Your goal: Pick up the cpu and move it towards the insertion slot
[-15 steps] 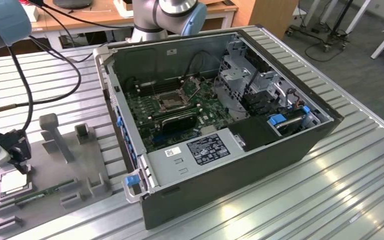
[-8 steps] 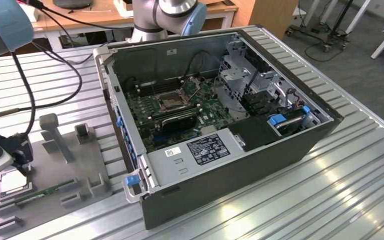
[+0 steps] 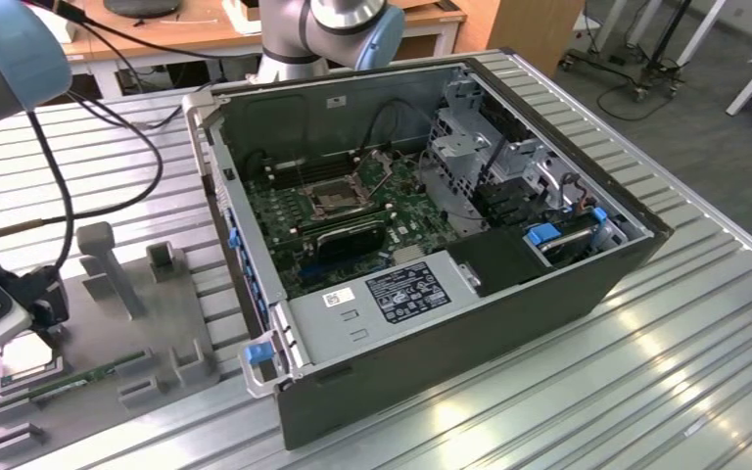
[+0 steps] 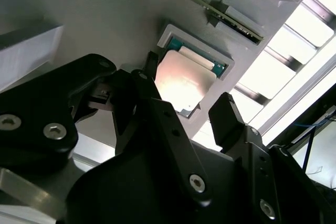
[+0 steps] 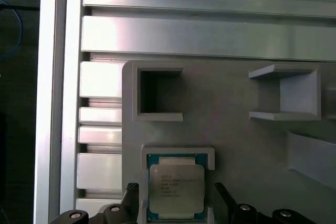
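The claw (image 5: 176, 191) hangs spread astride the cpu (image 5: 176, 182), with the slot (image 3: 337, 199) at two o'clock from it in the exterior view. The cpu is likely light, stiff and fragile; its opposite edges suit the pinch.

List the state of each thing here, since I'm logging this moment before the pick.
chip: lying flat in a pocket of the grey tray, not lifted.
gripper: open, fingers either side of the chip, not touching it.
socket: inside the computer, dark centre, looks empty.
computer case: side open, on the table.
memory stick: lying in the grey tray.
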`<state>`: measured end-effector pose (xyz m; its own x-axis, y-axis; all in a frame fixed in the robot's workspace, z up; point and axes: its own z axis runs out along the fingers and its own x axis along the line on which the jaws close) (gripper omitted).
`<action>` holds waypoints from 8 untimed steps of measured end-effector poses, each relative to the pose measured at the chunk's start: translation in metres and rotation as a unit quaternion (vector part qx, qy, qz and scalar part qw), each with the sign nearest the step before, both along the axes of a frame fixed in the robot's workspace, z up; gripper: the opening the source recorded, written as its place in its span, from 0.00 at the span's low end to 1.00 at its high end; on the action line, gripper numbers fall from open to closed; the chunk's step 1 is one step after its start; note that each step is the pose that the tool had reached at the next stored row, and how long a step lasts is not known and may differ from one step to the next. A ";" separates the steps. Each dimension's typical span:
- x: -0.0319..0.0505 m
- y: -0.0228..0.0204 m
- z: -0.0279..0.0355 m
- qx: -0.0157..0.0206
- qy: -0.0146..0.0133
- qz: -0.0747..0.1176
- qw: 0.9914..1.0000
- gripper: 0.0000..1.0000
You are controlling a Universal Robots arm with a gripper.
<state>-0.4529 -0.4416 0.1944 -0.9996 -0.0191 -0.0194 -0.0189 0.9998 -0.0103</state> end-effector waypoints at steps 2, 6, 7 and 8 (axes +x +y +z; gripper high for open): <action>0.0000 0.0000 -0.0017 0.000 0.000 0.000 1.000 0.66; 0.0000 0.0000 -0.0033 0.000 0.000 0.000 1.000 0.66; 0.0000 0.0000 -0.0034 0.000 0.000 0.000 1.000 0.66; 0.0000 0.0000 -0.0038 0.000 0.000 0.000 1.000 0.66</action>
<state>-0.4529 -0.4417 0.1905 -0.9996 -0.0191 -0.0192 -0.0189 0.9998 -0.0104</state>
